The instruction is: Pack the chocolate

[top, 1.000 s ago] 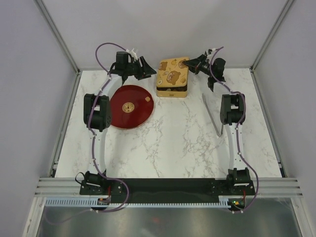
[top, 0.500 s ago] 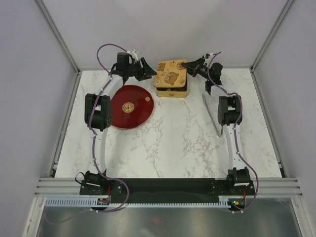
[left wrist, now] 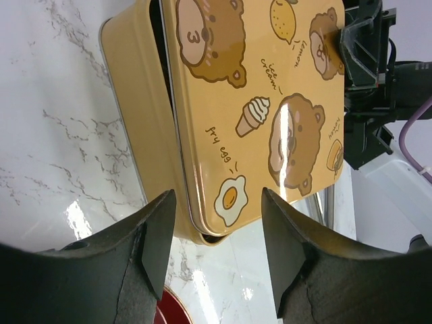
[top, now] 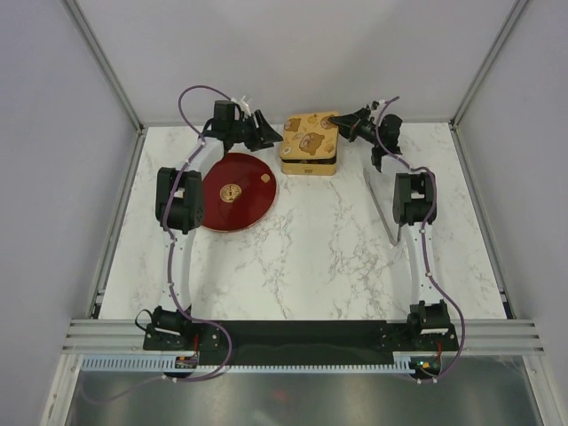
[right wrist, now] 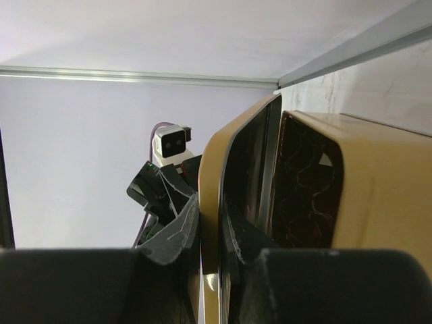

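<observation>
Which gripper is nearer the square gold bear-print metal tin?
Right. The right gripper grips the lid edge of the square gold bear-print metal tin at its far right corner; the left gripper, jaws open, hovers at its left side, gripping nothing.

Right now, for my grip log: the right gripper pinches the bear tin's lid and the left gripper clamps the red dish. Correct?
No: the left gripper is open and empty, facing the bear tin, as the left wrist view shows. The right gripper does pinch the lid.
</observation>
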